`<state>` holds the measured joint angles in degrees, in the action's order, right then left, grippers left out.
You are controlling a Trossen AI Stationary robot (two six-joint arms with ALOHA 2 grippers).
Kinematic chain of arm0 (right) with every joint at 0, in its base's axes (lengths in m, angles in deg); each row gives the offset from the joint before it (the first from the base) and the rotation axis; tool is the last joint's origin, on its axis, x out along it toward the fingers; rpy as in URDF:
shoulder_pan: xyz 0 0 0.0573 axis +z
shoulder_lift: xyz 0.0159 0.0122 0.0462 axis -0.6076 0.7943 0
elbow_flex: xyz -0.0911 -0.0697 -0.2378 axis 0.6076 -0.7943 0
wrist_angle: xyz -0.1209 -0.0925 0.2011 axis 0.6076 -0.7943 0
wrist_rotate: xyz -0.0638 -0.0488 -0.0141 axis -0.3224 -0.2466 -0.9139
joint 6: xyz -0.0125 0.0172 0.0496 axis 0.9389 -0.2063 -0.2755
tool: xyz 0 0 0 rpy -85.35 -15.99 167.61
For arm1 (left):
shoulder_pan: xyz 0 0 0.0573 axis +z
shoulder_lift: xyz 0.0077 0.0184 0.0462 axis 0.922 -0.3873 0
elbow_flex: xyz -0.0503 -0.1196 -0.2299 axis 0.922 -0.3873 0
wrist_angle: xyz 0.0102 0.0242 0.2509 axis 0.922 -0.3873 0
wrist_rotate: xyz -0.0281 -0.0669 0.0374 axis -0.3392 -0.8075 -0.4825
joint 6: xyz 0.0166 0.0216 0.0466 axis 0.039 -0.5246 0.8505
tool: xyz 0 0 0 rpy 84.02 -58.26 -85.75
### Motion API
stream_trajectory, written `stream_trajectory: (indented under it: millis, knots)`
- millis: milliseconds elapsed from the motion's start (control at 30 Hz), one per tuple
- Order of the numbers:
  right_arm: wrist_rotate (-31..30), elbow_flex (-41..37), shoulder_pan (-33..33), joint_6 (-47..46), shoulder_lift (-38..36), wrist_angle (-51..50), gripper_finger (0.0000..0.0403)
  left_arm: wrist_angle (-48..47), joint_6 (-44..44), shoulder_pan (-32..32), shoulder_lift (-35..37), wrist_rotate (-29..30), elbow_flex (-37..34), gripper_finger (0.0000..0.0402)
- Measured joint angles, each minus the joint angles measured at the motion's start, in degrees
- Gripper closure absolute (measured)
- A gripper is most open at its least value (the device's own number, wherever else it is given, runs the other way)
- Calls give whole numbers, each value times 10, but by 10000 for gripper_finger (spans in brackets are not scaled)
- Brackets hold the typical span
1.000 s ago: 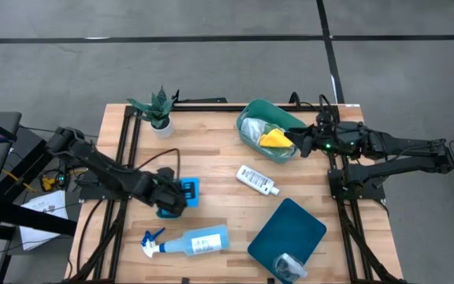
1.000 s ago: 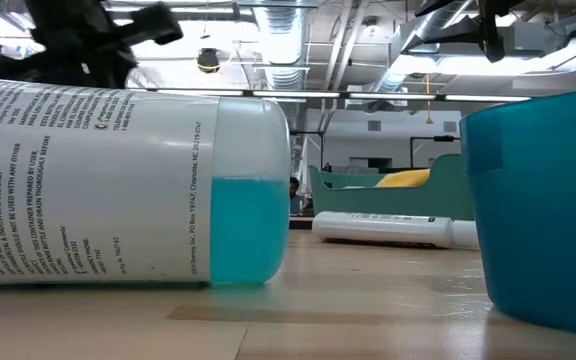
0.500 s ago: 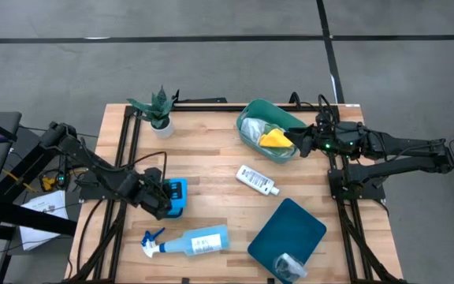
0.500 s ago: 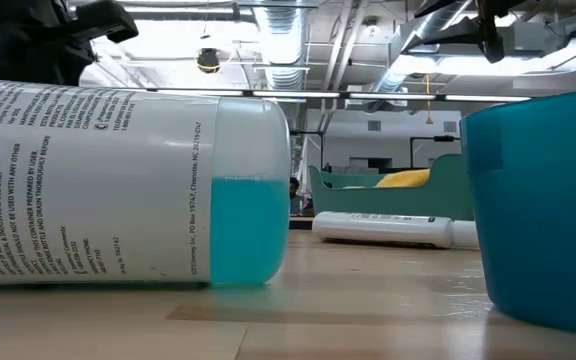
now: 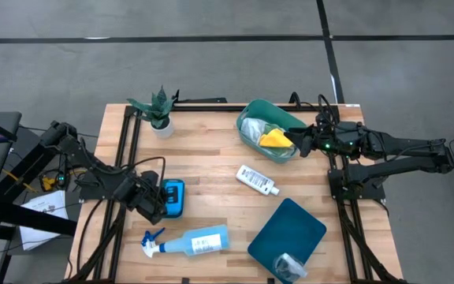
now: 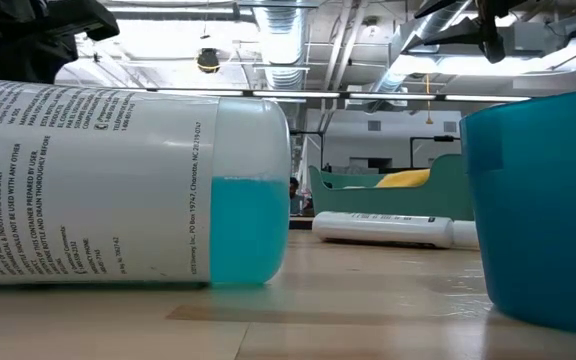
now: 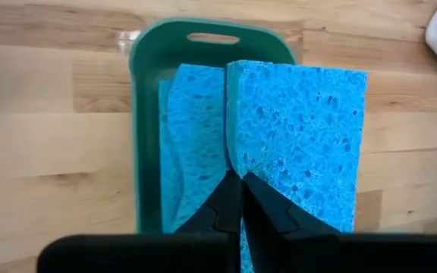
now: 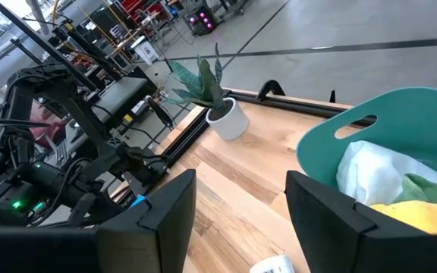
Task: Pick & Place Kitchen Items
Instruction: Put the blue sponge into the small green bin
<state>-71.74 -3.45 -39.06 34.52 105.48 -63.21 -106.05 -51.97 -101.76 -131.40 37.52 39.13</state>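
My left gripper (image 7: 240,176), pinched shut, seemingly nipped a blue sponge (image 7: 298,144) over the small tray (image 5: 172,197), lower left; my right gripper (image 5: 299,143) waited half open beside the tub (image 5: 252,110).

Bare wood mid-table (white bottle (image 5: 257,180) beside)

My sponges (image 7: 279,136) are bright blue with little holes, in a dark green tray (image 7: 146,136). The table (image 5: 211,166) is light striped wood. The tub (image 5: 252,114) is green, with a yellow cloth (image 5: 275,140). The spray bottle (image 5: 199,241) is pale blue.
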Motion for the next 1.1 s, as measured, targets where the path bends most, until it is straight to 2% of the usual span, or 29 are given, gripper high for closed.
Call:
stream_trajectory:
  millis: [1100]
  knots:
    - [0,0,0,0,19,2,207,-17,-5,5,-5,-25,-18,401]
